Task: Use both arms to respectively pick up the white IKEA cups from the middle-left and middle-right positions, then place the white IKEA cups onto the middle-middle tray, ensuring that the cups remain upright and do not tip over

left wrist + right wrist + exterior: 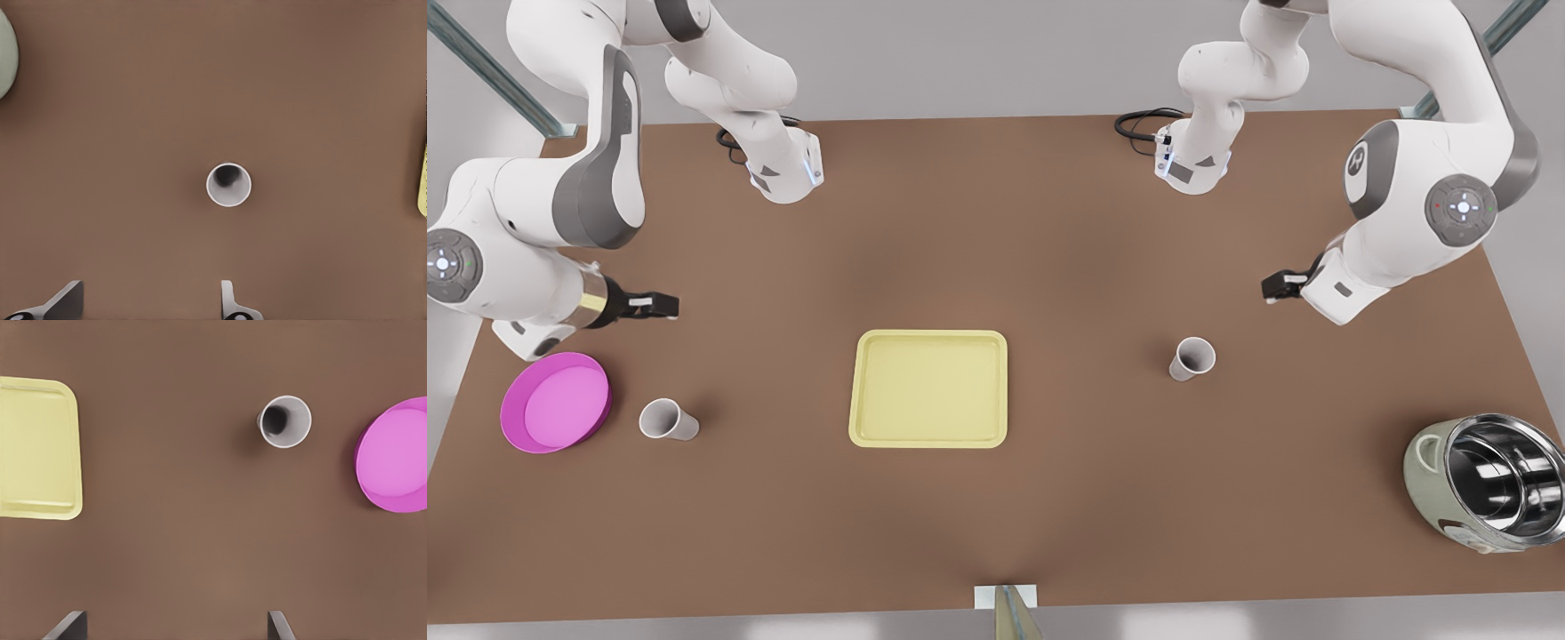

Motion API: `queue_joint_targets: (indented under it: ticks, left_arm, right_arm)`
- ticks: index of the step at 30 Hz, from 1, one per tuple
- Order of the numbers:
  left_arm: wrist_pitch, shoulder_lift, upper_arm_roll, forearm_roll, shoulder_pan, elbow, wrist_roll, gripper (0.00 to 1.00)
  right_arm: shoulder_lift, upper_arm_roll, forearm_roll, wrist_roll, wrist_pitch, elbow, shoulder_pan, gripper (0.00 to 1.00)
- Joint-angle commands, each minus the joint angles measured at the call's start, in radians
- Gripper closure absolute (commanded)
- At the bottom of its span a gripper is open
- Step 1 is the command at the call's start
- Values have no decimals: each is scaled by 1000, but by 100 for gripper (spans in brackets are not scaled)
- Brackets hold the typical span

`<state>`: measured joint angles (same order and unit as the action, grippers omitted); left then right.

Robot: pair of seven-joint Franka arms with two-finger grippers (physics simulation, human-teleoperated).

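Note:
Two white IKEA cups stand upright on the brown table. One cup (1192, 358) (229, 185) is at the front view's right, and my left gripper (1276, 286) (148, 303) hovers open above the table, behind that cup and clear of it. The other cup (666, 420) (285, 421) stands at the front view's left beside a magenta dish. Behind it, my right gripper (660, 305) (175, 625) is open and holds nothing. The pale yellow tray (929, 388) (37, 447) lies bare in the middle between the cups.
The round magenta dish (556, 402) (395, 457) sits close to the cup at the front view's left. A pale green cooker with a steel pot (1489, 484) (5, 60) stands at the front view's right near the front edge. Both arm bases rise at the back.

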<state>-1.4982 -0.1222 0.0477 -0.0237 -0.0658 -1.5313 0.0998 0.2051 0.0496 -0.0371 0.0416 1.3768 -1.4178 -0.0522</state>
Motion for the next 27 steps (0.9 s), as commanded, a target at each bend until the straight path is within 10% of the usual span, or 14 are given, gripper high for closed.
queue_joint_targets:
  ticks: [1, 5, 12, 27]
  left_arm:
    - [-47, 1, 0, 2, 4, 0, 21, 0]
    - [-56, -20, 0, 4, 1, -13, 24, 0]
    - [-688, -195, -2, 27, -11, -309, 1, 0]
    - [-705, -223, -2, 27, -19, -480, 3, 0]
  right_arm:
    - [-1, -1, 2, 34, 42, 0, 0, 0]
    - [5, -2, 14, 24, 50, -1, -2, 0]
    - [221, -2, -1, 49, 249, 91, -38, 0]
    - [527, 3, 13, 201, 584, 105, -262, 0]
